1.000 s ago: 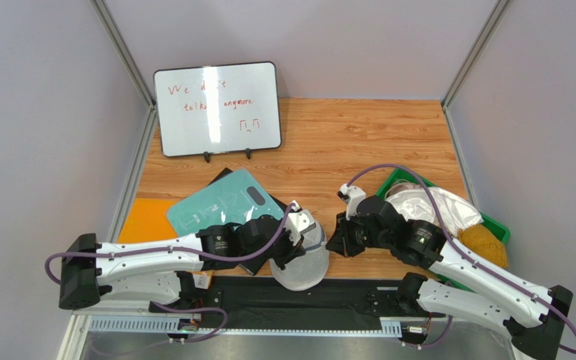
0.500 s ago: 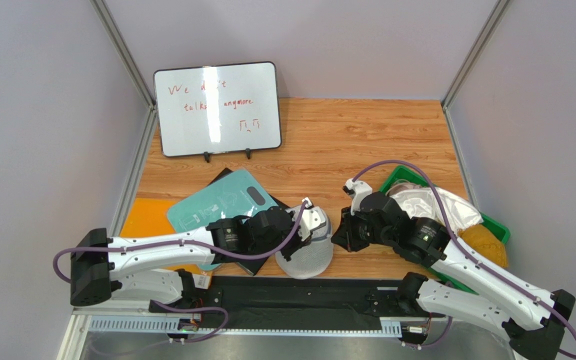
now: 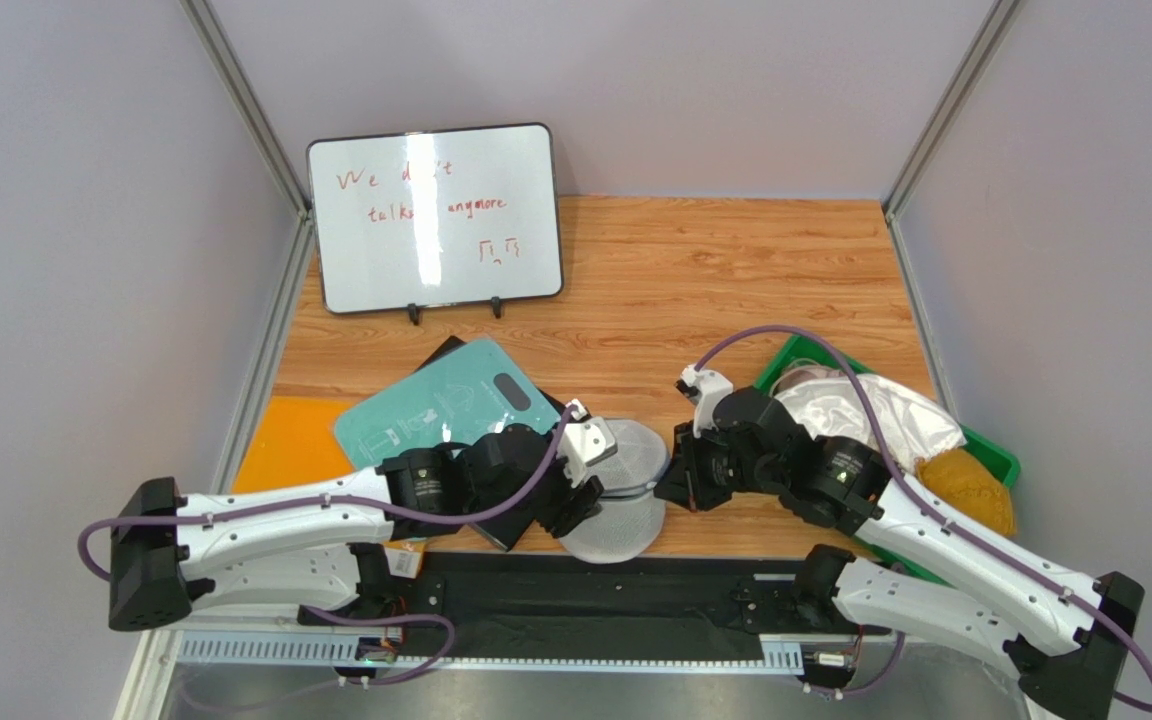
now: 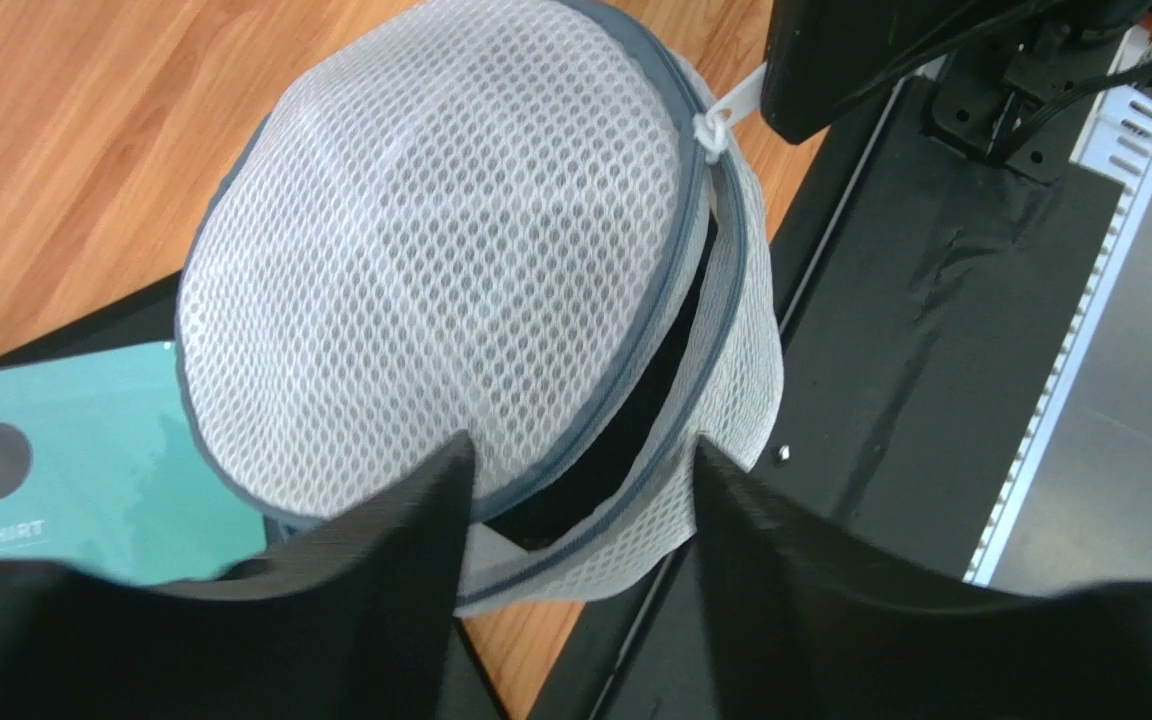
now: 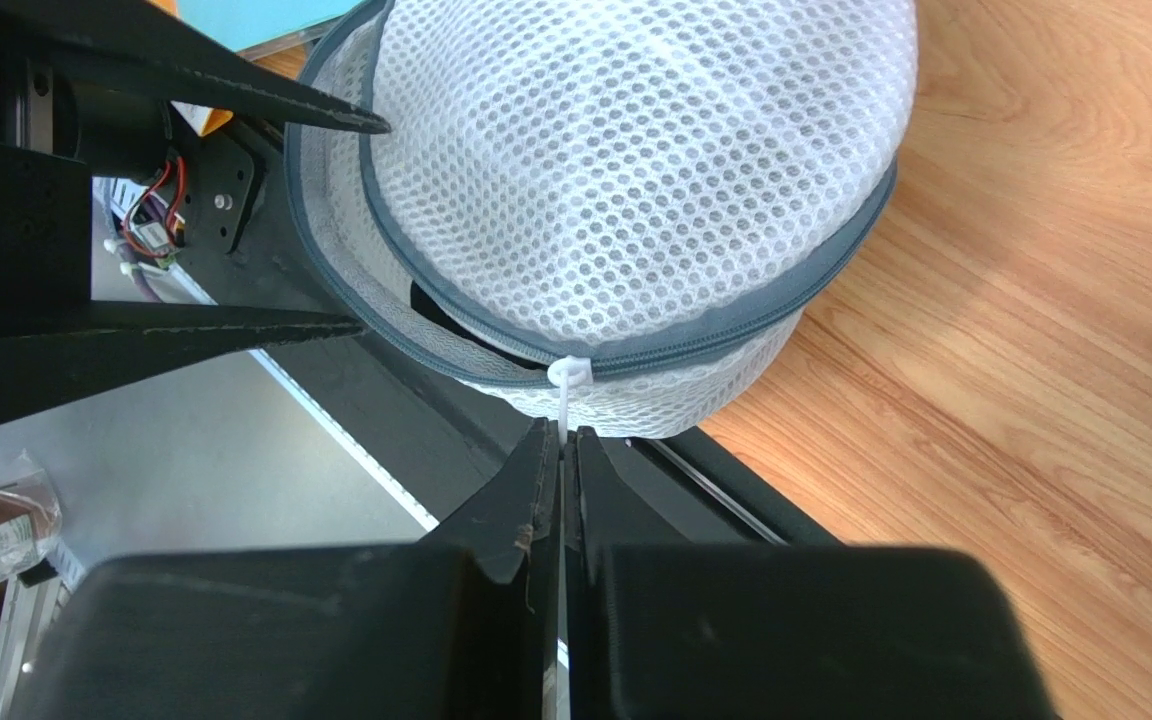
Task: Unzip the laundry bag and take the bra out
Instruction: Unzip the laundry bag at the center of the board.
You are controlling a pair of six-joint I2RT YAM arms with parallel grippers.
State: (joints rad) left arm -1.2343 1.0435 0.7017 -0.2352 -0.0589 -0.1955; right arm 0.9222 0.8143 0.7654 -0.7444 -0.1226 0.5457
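Right wrist view has the right pincer pinched tight on the white zip pull, its two fingers meeting with only that thin tab between them. The pull hangs from the grey-blue zip of the bag, which sits just beyond the fingertips at the near edge of the table, its lower side reaching the black strip that runs along that edge. The zip is undone along part of the rim. On the side toward the left arm the round mesh lid stands off the body and a dark slit shows between them, while near the pull the teeth are closed. The slit is too dark to tell what lies inside. The left pincer stands wide, one finger on each side of the open stretch of rim, with the lid's edge in the gap. Whether either finger touches the mesh I cannot tell. Just beside the bag, under the left arm, lies a teal board. Farther out in the top view, a whiteboard stands upright at the far left of the table, and a green bin at the right edge holds a white cloth.
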